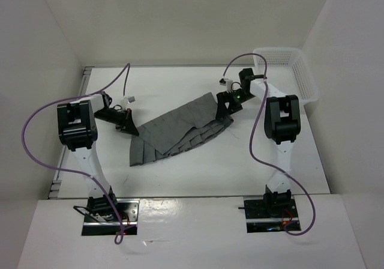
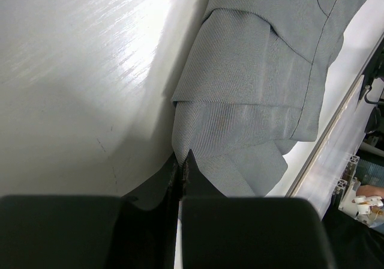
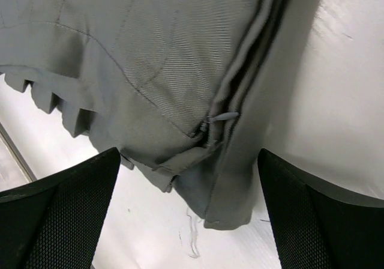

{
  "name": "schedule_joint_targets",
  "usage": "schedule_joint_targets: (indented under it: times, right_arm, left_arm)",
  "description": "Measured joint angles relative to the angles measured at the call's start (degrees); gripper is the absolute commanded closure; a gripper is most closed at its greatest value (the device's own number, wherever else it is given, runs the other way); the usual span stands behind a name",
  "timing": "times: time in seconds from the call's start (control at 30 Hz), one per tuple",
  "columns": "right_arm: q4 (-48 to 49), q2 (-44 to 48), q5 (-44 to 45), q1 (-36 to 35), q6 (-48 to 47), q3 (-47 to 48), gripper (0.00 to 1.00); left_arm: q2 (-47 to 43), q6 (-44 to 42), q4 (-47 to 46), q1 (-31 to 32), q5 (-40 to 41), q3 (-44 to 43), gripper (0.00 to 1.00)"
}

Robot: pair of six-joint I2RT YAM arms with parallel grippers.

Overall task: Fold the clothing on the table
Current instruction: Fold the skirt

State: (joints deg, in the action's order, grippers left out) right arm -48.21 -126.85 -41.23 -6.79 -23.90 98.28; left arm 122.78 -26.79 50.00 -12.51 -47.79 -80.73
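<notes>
skirt (image 1: 180, 131) lies rumpled mid table (image 1: 210, 170), slanting from near-left to far-right. left gripper (image 1: 128, 125) is clamped tight on the skirt's left corner. right gripper (image 1: 227, 105) has its jaws spread wide, straddling the skirt's right end and gripping nothing. basket (image 1: 288, 71) sits at the far right.

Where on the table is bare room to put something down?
Free: the table strip between skirt and near edge, and the strip between skirt and back wall. Crowded: both skirt ends, at the left claw and right claw, and the far right corner by the basket.
</notes>
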Motion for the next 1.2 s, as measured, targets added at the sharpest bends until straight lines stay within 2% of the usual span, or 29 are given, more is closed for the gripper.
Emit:
schedule_joint_targets:
  times: [0.4,0.57,0.77,0.8,0.97,1.1,1.13,1.2]
  right_arm:
    - [-0.2,-3.2,-7.0,3.2,0.7,2.5,0.01]
    - [-0.7,-5.5,-10.7,3.2,0.9,4.8,0.06]
    - [-0.8,-6.8,-12.4,2.9,1.2,5.2,0.26]
    - [-0.9,-6.9,-12.3,2.8,1.3,5.2,0.33]
    - [-1.0,-8.3,-12.3,2.3,1.6,5.2,0.53]
    - [-1.2,-9.2,-12.1,1.8,2.0,5.4,0.74]
    - [-1.2,-9.5,-12.1,1.7,2.0,5.5,0.84]
    - [-1.4,-9.9,-11.9,1.6,2.1,5.8,0.94]
  left_arm:
    - [0.0,0.0,0.3,0.0,0.2,0.0,1.00]
    - [0.0,0.0,0.4,0.0,0.2,0.0,1.00]
    - [0.0,0.1,0.4,0.0,0.5,0.0,1.00]
    - [0.0,0.1,0.4,0.0,0.5,0.0,1.00]
    - [0.0,0.2,0.6,0.0,0.6,-0.1,1.00]
    - [0.0,0.2,0.7,0.0,0.9,-0.2,1.00]
    - [0.0,0.2,0.7,0.0,0.9,-0.2,1.00]
    - [0.0,0.2,0.9,0.3,1.0,-0.3,1.00]
